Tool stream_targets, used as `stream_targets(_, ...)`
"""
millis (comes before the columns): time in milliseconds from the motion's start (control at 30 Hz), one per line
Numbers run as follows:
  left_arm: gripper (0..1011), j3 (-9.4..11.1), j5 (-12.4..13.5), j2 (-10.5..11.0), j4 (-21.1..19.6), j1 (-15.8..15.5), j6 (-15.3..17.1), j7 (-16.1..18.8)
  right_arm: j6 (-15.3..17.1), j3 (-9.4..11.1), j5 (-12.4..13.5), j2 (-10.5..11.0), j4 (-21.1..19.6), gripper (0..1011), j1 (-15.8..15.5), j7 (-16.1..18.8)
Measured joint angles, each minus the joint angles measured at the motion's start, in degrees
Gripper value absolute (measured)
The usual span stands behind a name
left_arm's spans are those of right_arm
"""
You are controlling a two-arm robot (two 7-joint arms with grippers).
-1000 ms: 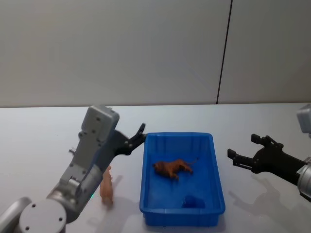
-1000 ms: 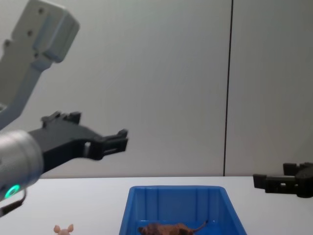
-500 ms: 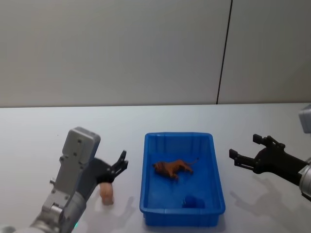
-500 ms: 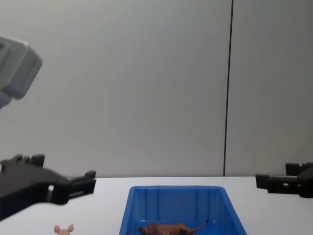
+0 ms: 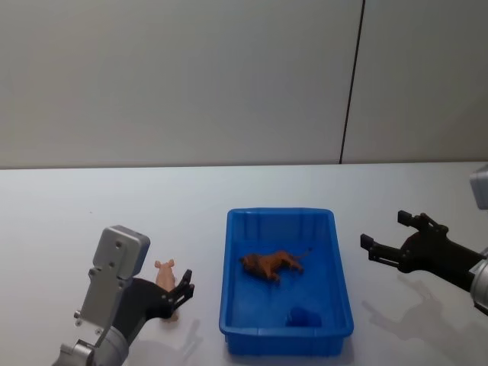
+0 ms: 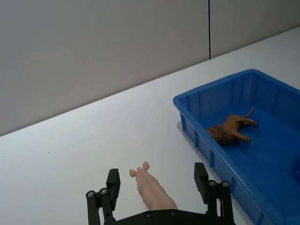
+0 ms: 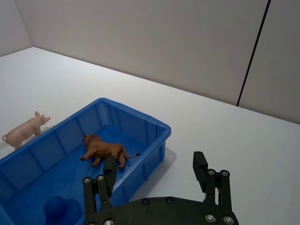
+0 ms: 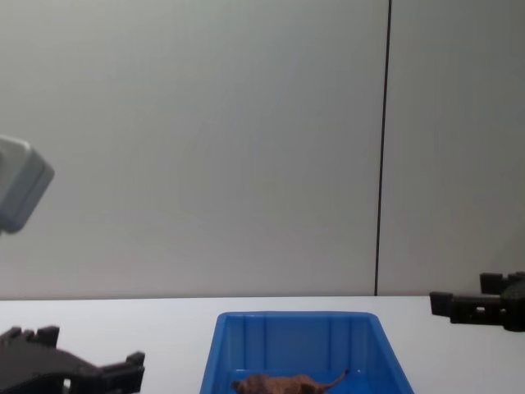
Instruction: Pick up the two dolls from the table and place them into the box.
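The pale pink doll (image 5: 163, 270) lies on the white table (image 5: 69, 221), left of the blue box (image 5: 280, 213). My left gripper (image 5: 177, 293) is low over it and open. In the left wrist view the pink doll (image 6: 152, 190) lies between the spread fingers of the left gripper (image 6: 157, 176), which are not closed on it. The dark brown doll (image 5: 271, 264) lies inside the box (image 6: 215, 85); the right wrist view shows this doll (image 7: 104, 149) on its floor. My right gripper (image 5: 385, 232) hovers open to the right of the box, holding nothing.
A dark blue rounded lump (image 5: 303, 316) sits in the near end of the box. A grey wall with a dark vertical seam (image 5: 351, 84) stands behind the table. Bare tabletop lies around the box on all sides.
My left arm has dropped from high beside the box down to the table, and its open fingers now straddle the pink doll. The right arm and the brown doll have stayed put.
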Motion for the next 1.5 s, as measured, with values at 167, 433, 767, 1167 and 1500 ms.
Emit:
stream_targets(167,1001,-0.1,-0.1,-0.5,1.6,-0.3,0.6,-1.3,0.0,0.0,0.0,0.0,0.0,1001,0.0,0.0)
stream_targets(433,1001,-0.3,0.0,-1.9,5.1,-1.6,0.9,-3.6,0.0,0.0,0.0,0.0,0.0,1001,0.0,0.0)
stream_targets(767,1001,-0.6,-0.5,-3.5,9.4,-2.9,0.1,-5.8,0.0,0.0,0.0,0.0,0.0,1001,0.0,0.0)
stream_targets(1167,950,-0.8,-1.0,-5.0,13.6,-4.1,-1.4,-8.0,0.0,0.0,0.0,0.0,0.0,1001,0.0,0.0)
stream_targets(1500,657,-1.0,-0.7,-6.0,16.2,-5.0,-2.0,-9.5,0.0,0.0,0.0,0.0,0.0,1001,0.0,0.0)
